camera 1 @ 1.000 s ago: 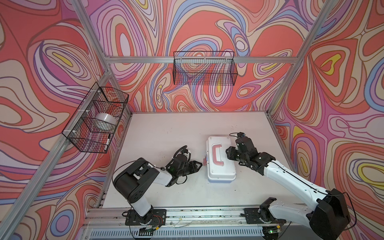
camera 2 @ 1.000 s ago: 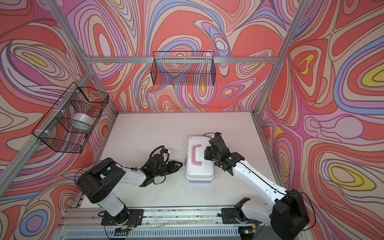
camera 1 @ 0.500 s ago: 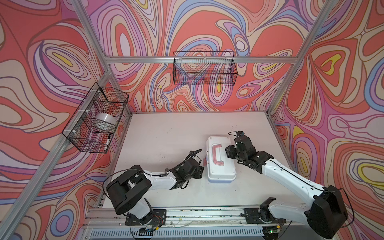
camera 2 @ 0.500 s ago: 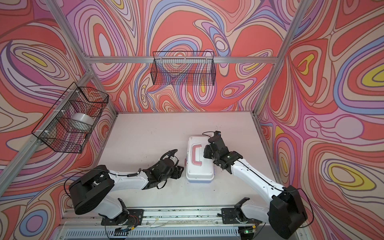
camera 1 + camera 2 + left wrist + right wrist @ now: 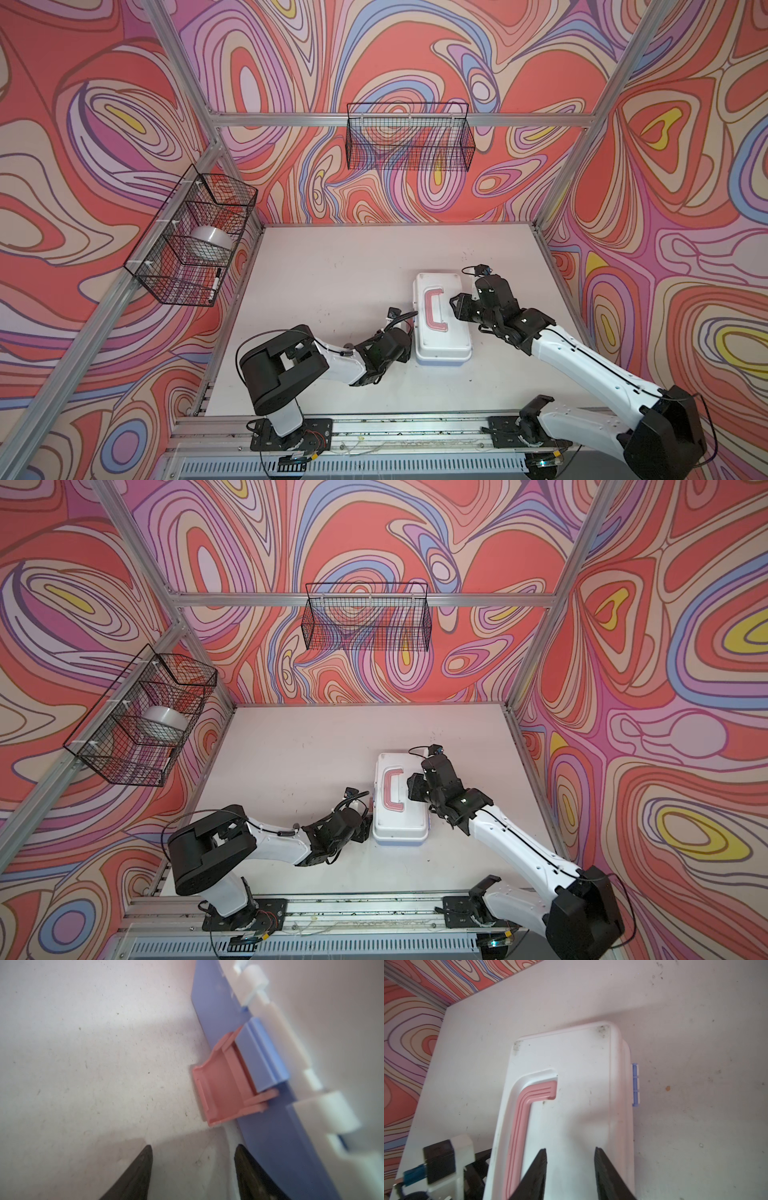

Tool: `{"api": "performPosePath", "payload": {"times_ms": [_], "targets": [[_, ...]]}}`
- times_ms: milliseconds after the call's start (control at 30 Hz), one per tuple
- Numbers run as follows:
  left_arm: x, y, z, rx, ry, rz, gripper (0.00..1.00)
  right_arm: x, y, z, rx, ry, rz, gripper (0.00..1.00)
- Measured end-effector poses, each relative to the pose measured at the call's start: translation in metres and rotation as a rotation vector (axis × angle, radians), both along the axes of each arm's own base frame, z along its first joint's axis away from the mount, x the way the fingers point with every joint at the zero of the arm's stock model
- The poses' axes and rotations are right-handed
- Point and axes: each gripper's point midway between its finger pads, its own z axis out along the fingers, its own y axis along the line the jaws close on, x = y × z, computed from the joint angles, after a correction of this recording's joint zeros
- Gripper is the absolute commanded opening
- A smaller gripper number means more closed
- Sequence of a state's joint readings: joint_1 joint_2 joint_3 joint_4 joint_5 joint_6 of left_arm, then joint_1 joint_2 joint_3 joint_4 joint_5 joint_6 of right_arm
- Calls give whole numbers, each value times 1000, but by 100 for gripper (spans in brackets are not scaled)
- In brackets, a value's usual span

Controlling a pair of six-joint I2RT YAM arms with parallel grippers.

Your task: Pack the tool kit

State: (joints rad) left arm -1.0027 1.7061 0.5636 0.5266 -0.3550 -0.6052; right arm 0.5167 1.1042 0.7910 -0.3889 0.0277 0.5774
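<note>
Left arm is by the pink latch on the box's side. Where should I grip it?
Take the pink latch by its free outer lip, left gripper coming in low along the table: it lies flapped outward, hinged at the blue base, so only that lip stands clear.

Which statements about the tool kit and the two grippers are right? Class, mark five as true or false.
1. The tool kit has its lid down. True.
2. The pink latch is clipped shut. False: it is swung out toward the table.
3. The left gripper holds the latch. False: its jaws are apart, short of it, with nothing between.
4. The right gripper is over the lid, beside the handle. True.
5. The handle stands upright. False: it lies flat in its recess.
</note>
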Motion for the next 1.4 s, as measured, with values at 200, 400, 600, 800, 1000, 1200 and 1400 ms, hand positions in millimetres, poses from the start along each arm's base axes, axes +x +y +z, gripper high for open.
{"api": "performPosePath", "payload": {"times_ms": [200,400,600,800,1000,1200,1400], "targets": [[7,-6,1,-26,-33,6,63,0,-27,12,37,-1,-92,40],[10,-8,2,-43,-51,17,63,7,-61,-6,27,56,-224,40],[17,-9,1,-73,-91,45,63,9,-62,-36,23,129,-223,39],[21,-8,2,-112,-135,66,64,16,-55,-50,39,150,-204,39],[20,0,3,-101,-155,70,64,21,-55,-60,45,165,-204,38],[25,11,9,-95,-167,94,65,22,-54,-59,45,160,-198,37],[30,24,13,-98,-173,124,65,22,-54,-59,45,157,-192,36]]}}
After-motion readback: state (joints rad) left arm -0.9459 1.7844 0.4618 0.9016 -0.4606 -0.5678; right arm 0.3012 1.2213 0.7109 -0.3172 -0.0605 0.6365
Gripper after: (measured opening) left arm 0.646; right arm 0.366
